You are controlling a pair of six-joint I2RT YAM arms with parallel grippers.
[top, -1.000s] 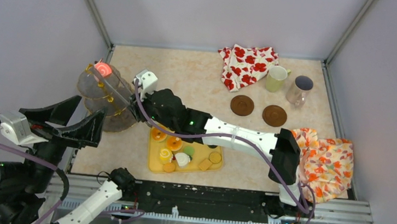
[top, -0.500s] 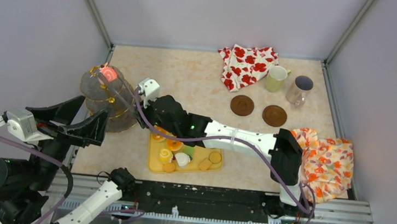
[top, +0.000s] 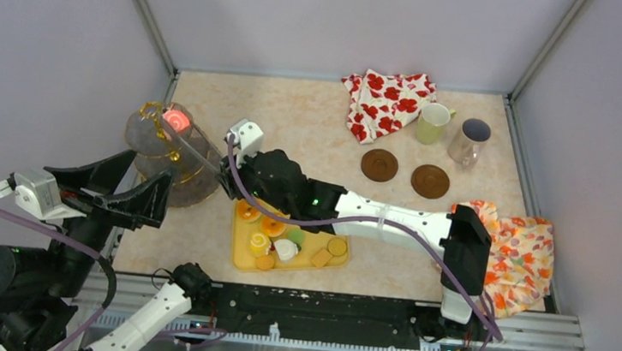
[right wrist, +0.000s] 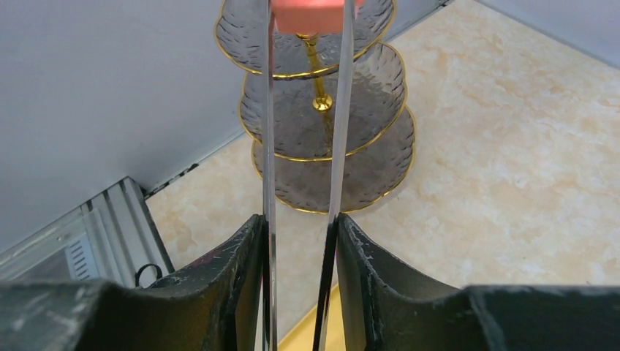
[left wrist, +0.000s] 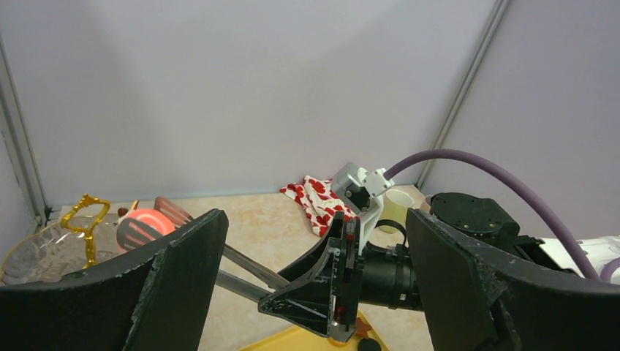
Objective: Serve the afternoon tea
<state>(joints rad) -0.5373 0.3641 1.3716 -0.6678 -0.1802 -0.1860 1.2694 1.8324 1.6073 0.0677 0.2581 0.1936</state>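
Roll [right wrist: 307, 14] over the stand [right wrist: 380, 175]
My right gripper [right wrist: 300, 241] grips tongs [right wrist: 337, 146] pinching it at 9 o'clock; left gripper [left wrist: 311, 219] wide.

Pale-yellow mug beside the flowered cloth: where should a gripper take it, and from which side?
Pinch the near wall of the pale-yellow mug from above, one finger inside: it stands upright with its mouth open. The red-flowered cloth crowds its left, and its handle points far-right toward the greyish mug, so the near side looks freest.
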